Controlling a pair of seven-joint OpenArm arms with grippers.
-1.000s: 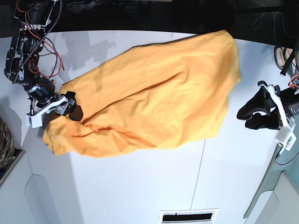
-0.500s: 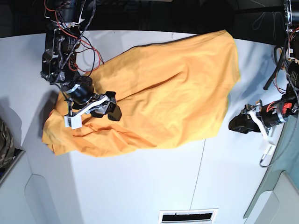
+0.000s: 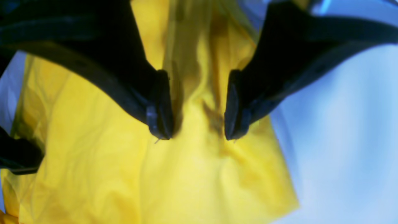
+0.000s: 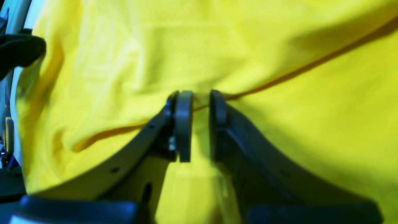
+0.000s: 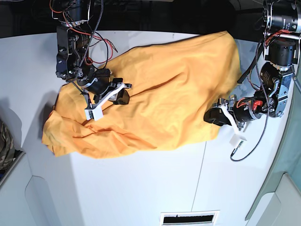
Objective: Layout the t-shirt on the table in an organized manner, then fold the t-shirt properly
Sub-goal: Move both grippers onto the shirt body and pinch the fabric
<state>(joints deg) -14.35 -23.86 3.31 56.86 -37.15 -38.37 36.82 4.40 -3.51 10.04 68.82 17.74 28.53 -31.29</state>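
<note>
The t-shirt [image 5: 155, 89] lies crumpled across the upper middle of the table [image 5: 141, 188], running from about 8 o'clock up to 1 o'clock in the base view, with long creases through it. The right gripper [image 4: 196, 124] sits on the shirt at roughly 10 o'clock; its jaws stand nearly together with only a narrow gap, a raised fold of cloth between their tips, though I cannot tell whether they truly pinch it. The left gripper [image 3: 197, 119] is at the shirt's edge near 3 o'clock, its jaws spread apart with yellow cloth lying under and between them, not squeezed. A patch of camouflage fabric [image 5: 4, 146] shows at the 9 o'clock border.
</note>
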